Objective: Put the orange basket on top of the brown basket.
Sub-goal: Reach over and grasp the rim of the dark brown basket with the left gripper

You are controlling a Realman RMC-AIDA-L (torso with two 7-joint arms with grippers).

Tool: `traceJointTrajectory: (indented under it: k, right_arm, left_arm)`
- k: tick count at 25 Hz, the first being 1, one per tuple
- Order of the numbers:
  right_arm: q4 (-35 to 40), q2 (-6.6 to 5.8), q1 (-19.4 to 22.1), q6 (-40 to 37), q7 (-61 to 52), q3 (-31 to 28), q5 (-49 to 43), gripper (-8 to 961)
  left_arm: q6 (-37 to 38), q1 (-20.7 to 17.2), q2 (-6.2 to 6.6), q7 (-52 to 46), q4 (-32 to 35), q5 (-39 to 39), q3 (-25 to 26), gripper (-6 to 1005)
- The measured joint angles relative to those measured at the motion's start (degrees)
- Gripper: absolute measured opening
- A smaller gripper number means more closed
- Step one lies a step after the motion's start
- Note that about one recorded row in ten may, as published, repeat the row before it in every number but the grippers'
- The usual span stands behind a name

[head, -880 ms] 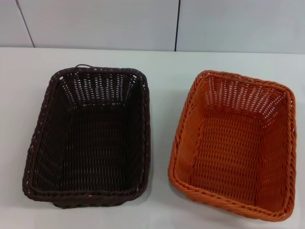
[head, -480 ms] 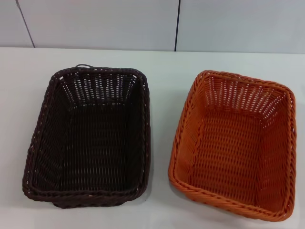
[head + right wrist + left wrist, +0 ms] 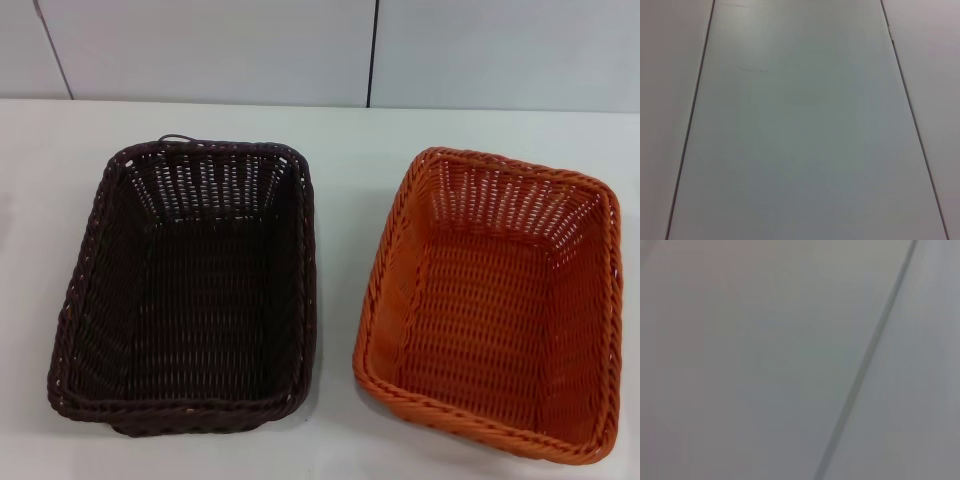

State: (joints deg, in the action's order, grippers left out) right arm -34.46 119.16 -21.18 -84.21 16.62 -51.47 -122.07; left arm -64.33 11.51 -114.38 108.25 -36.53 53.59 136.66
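Note:
In the head view the orange basket [image 3: 492, 300] sits on the white table at the right, empty, its long side running away from me and turned slightly. To its left stands the brown basket [image 3: 190, 285], very dark and also empty, with a narrow strip of table between the two. Neither gripper nor any arm shows in the head view. Both wrist views hold only plain pale panels with thin dark seams, and no fingers or baskets.
The white table [image 3: 345, 180] stretches behind and between the baskets. A pale panelled wall [image 3: 220, 50] with dark vertical seams rises behind the table's far edge. A small dark loop pokes out behind the brown basket's far rim.

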Motion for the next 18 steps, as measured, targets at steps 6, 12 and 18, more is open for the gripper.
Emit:
traceJointTrajectory:
  k: [6,12,18]
  right_arm:
    - [0.39,-0.06,-0.45,0.01,-0.01,0.06,0.0,637]
    - [2.93,0.0,-2.42,0.47,-0.03,0.09,0.11,637]
    - [5.04,-0.24,-4.97,0.74,-0.1,-0.52,0.31,637]
  left_arm:
    - [0.02,0.16,-0.5,-23.3,-10.88,16.9,-0.19,507]
    - [-1.07,1.31,-0.67,-41.37,-19.5,30.78,-1.93,507]
    - [-2.58,3.07,-0.97,-58.7,-32.63,49.44,-8.73,506]
